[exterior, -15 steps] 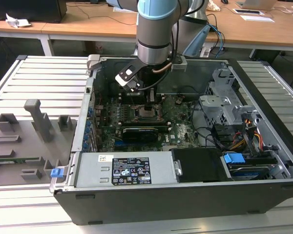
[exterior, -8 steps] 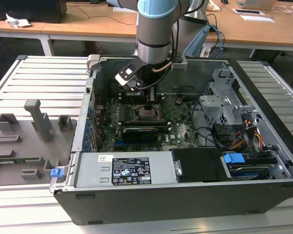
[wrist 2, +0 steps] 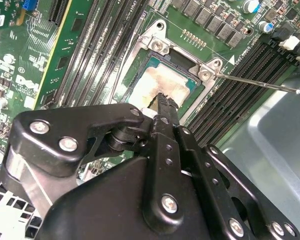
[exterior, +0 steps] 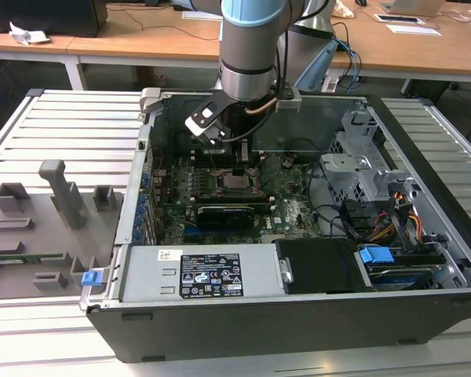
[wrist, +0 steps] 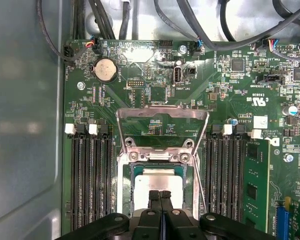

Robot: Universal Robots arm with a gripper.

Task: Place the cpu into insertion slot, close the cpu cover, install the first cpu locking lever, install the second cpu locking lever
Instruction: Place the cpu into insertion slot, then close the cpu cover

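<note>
- The open dark-grey metal computer case (exterior: 141, 322) sat on a grey slatted surface (exterior: 63, 133).
- The silver and pale-blue robot arm (exterior: 251, 47) reached down into the case over the green motherboard (wrist: 230, 85).
- The black tool (wrist: 160, 196) had its two fingers pressed together with nothing between them. In both wrist views its tips sat at the chip's face; contact could not be told.
- The cpu cover (wrist: 162, 111), a thin grey metal frame plate with a square window, stood flipped up off the socket.
- The insertion slot (wrist: 136, 185), a square socket with a metal rim, lay between rows of long black memory slots (wrist: 90, 180).
- The cpu (wrist: 162, 179), a small flat square chip with a pale smeared face, lay seated in the slot.
- A thin silver wire lever (wrist 2: 255, 82) slanted out unlatched beside the socket.
</note>
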